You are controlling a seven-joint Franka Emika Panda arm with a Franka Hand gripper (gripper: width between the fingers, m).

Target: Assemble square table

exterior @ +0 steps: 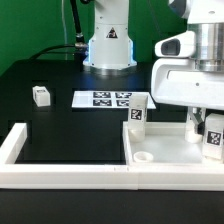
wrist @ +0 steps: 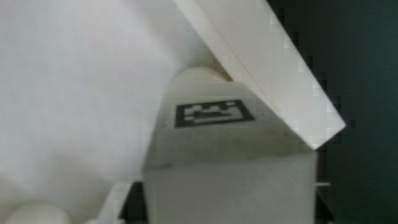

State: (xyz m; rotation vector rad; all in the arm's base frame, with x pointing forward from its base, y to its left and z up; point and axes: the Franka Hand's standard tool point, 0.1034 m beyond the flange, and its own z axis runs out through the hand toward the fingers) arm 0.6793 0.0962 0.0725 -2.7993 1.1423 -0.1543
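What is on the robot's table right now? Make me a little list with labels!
top: square top, white, at the exterior view's right, one round socket showing
standing leg: upright leg block, tagged, at the top's far corner
lonely leg: loose leg block, at the exterior view's left
leg by gripper: tagged leg, over the top's right side
gripper: gripper, low over the top; open or shut unclear
middle: marker board, lying flat
edge: bar frame, long and white

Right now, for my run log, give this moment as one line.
hand: low over square top, grip unclear | tagged leg beneath hand | second leg upright at top's corner | third leg lying apart
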